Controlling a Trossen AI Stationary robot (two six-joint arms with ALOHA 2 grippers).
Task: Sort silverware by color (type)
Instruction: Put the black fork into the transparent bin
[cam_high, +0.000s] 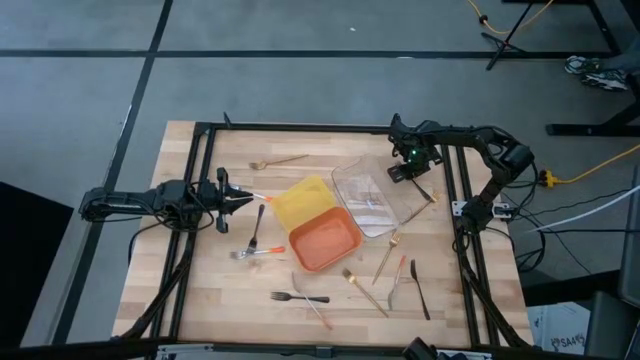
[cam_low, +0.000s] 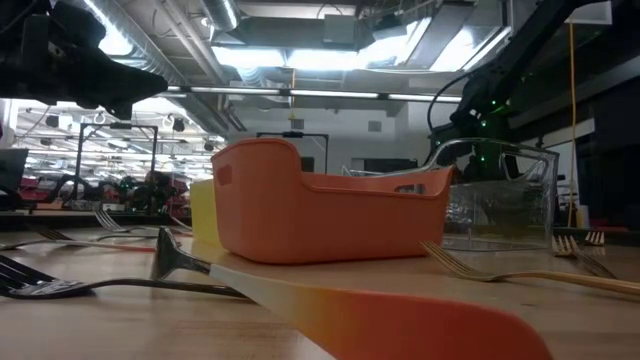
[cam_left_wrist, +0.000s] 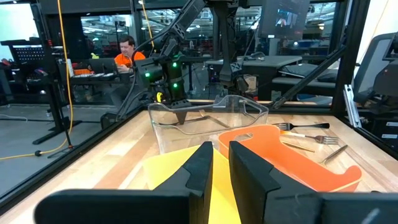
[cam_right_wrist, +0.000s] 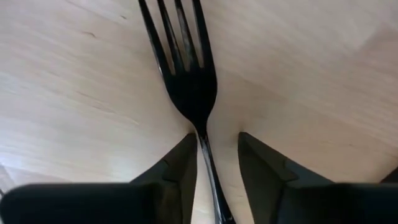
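You are looking at three trays sitting together in the middle of the bench: one yellow tray, one orange tray touching it, and one clear tray on the far right side.

Your right end effector is reaching down at the clear tray's far corner, and in its wrist view a black fork is lying on the wood with its thin neck running between the fingers, which are standing slightly apart with a gap on one side of the handle; you cannot tell whether they are actually pinching it.

Your left end effector is hovering beside the yellow tray with its fingers nearly pressed together, only a narrow slit showing, and holding nothing you can see.

The loose silverware is spreading over the bench: one gold fork at the far edge, one black fork and one orange-handled fork left of the orange tray, one black fork crossing an orange-handled piece at the near edge. Right of the orange tray you are seeing two gold pieces, and, one orange-handled utensil and one black utensil.
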